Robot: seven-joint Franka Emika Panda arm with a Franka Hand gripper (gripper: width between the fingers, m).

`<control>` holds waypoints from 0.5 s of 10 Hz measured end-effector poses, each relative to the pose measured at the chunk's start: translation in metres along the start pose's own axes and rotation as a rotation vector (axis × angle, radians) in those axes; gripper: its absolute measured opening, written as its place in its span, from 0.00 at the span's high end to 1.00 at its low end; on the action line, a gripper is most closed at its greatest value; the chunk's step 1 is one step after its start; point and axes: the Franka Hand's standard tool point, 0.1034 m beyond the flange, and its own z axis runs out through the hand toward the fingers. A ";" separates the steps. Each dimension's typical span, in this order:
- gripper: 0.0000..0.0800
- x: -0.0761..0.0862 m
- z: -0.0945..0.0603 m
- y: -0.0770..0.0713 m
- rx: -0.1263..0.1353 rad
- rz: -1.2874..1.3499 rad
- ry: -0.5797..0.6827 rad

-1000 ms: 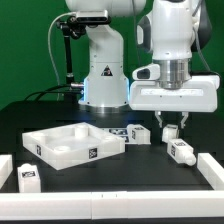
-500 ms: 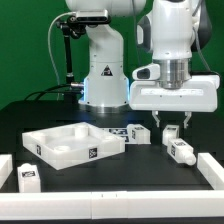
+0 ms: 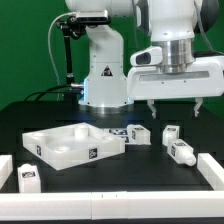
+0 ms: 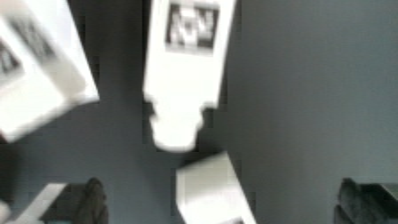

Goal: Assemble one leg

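Two legs [image 3: 171,132] [image 3: 180,152] lie under one spread pincer [image 3: 175,108].

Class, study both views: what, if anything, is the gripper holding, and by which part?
Nothing is held. The gripper is open and empty, and a leg lies loose below it.

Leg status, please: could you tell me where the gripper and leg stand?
Gripper open, empty, hovering. Leg loose on table beneath, ungrasped. Second leg close beside it.
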 end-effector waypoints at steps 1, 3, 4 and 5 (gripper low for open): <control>0.19 0.021 -0.002 -0.016 0.009 -0.058 0.020; 0.19 0.017 0.003 -0.033 0.006 -0.081 0.024; 0.19 0.019 0.002 -0.031 0.007 -0.082 0.025; 0.19 0.019 0.002 -0.031 0.007 -0.081 0.025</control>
